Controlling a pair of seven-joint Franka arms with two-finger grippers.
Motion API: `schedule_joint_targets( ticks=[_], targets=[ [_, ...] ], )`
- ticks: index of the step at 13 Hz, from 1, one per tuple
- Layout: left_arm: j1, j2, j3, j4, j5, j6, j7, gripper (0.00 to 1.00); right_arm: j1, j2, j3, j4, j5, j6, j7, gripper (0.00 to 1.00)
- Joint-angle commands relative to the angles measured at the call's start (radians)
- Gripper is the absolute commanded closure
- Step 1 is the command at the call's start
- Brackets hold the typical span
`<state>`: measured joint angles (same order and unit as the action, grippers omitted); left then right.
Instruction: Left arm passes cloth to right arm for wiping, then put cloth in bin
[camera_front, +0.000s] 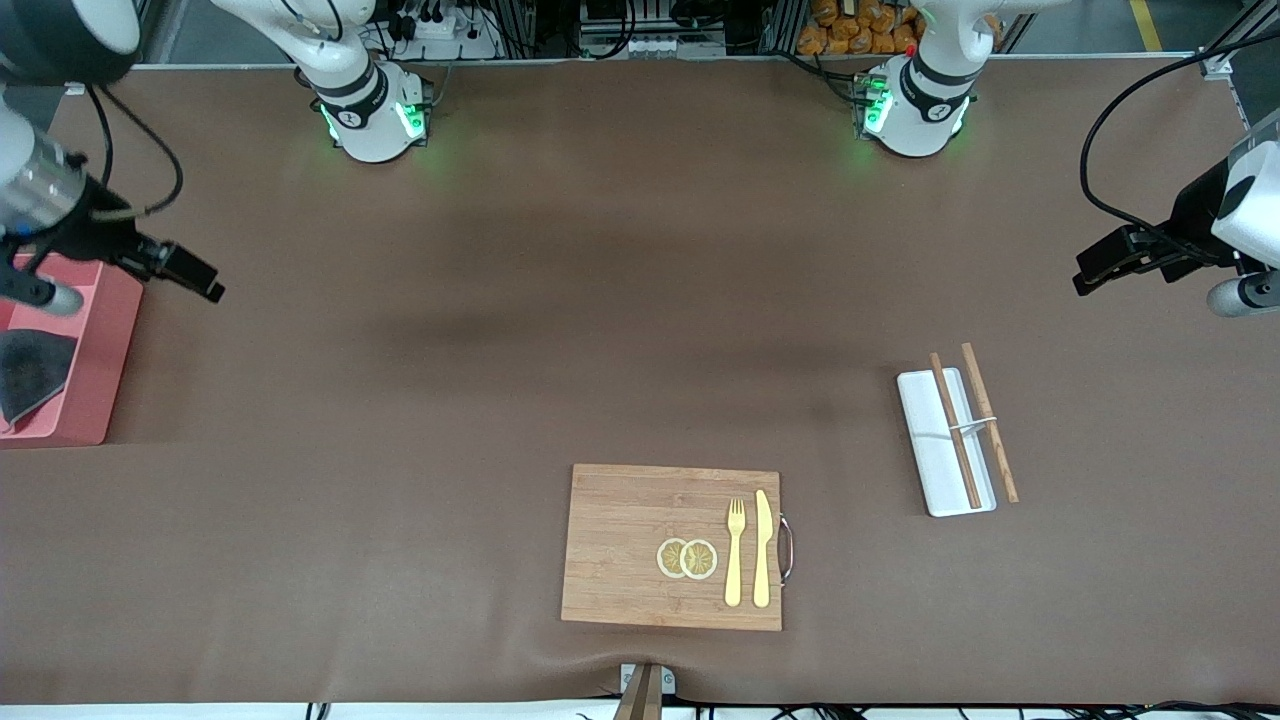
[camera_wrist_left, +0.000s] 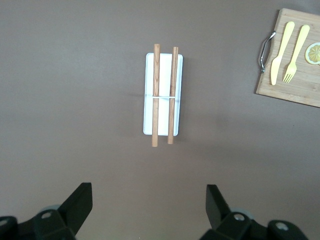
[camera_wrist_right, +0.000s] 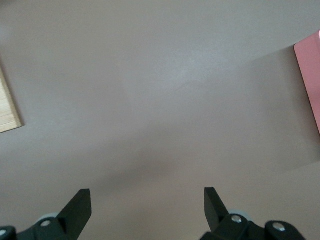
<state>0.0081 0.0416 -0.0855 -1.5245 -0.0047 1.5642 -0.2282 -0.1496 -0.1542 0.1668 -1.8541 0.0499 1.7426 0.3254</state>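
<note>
Nearest the front camera lies the wooden board (camera_front: 640, 545), carrying two lemon slices (camera_front: 687, 558), a yellow fork (camera_front: 735, 552) and a yellow knife (camera_front: 762, 548). Toward the left arm's end, a white tray (camera_front: 925, 470) holds two wooden sticks (camera_front: 955, 430).

At that same end the left gripper (camera_front: 1095, 270) hangs over bare table, fingers spread wide and holding nothing; its wrist view shows the tray and sticks well apart from the tips.

At the right arm's end, the right gripper (camera_front: 195, 275) is up over bare table just beside the bin (camera_front: 100, 370), its fingers likewise wide apart and empty. Close by, the cloth (camera_front: 30, 370) lies inside the pink-red bin, under the right arm's wrist rather than under the fingertips.
</note>
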Motion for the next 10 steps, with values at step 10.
schedule_joint_targets(
  ticks=[10],
  targets=[
    [0.006, -0.011, 0.0, -0.002, -0.018, 0.002, 0.018, 0.0, 0.124, 0.14, -0.016, 0.254, -0.06, -0.037, 0.174, 0.0]
  ],
)
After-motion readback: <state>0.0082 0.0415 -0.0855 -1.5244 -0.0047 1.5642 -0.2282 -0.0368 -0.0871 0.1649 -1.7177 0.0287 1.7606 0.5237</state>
